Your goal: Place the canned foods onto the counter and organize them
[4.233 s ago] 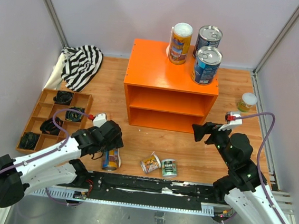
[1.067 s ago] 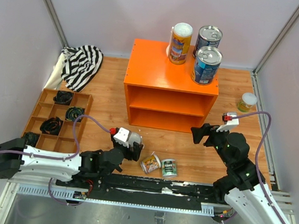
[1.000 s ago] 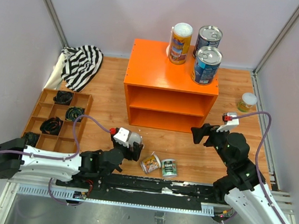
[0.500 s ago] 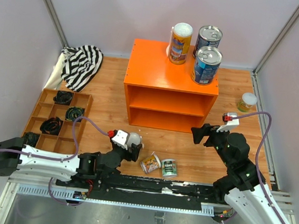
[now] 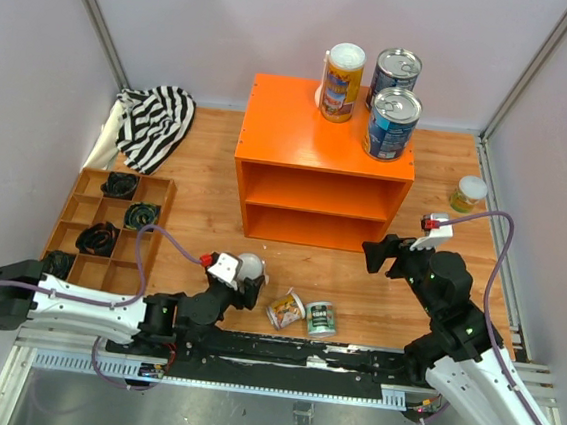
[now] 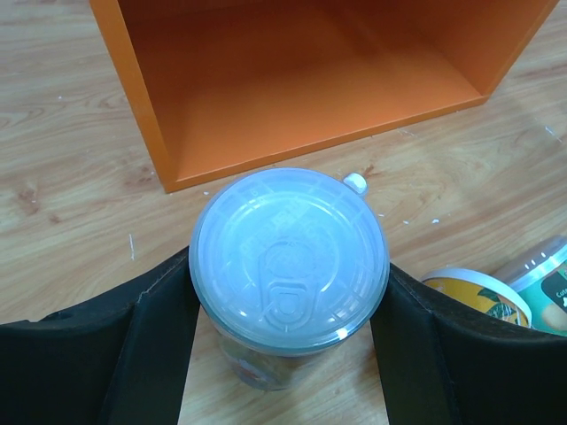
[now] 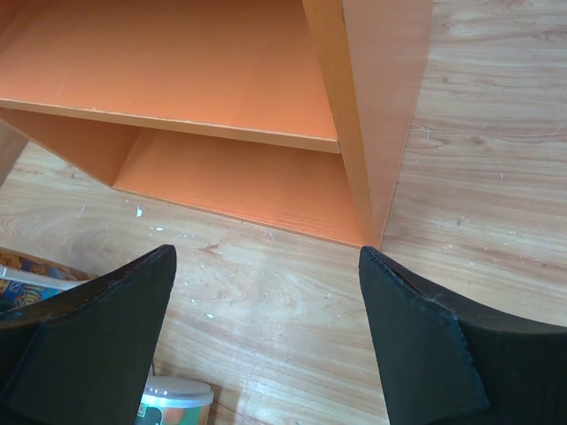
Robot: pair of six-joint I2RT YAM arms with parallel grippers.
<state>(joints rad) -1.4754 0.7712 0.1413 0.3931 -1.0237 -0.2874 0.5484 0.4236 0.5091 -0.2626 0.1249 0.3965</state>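
**Cans: three on the counter, one in the left gripper, rest on the table**

- Counter [image 5: 307, 124]: orange unit with a middle shelf, open front facing the arms. Both shelves bare in the wrist views.
- On its top, right side: tall yellow can [image 5: 342, 83] at the back, blue can [image 5: 394, 76] beside it, second blue can [image 5: 392, 124] at the front right corner. All upright.
- Left gripper [image 5: 239, 289] is clamped on a white-lidded can [image 5: 250, 266]. The left wrist view shows one finger on each side of the body just under the lid. The can sits low, in front of the counter's open face, left of centre. Can't tell if its base touches the wood.
- Right gripper [image 5: 374, 251]: fingers spread, nothing between them. It hangs by the counter's front right corner, pointing at the lower shelf.
- On the table near the arm bases: tipped yellow can [image 5: 285, 309] with green can [image 5: 320, 319] just to its right, lying on its side.
- Small yellow jar [image 5: 469, 194] upright on the table, right of the counter, well apart from the others.
- Off to the left: brown tray [image 5: 84, 181] with dark items in its compartments, and a striped cloth [image 5: 157, 120] in the back corner.
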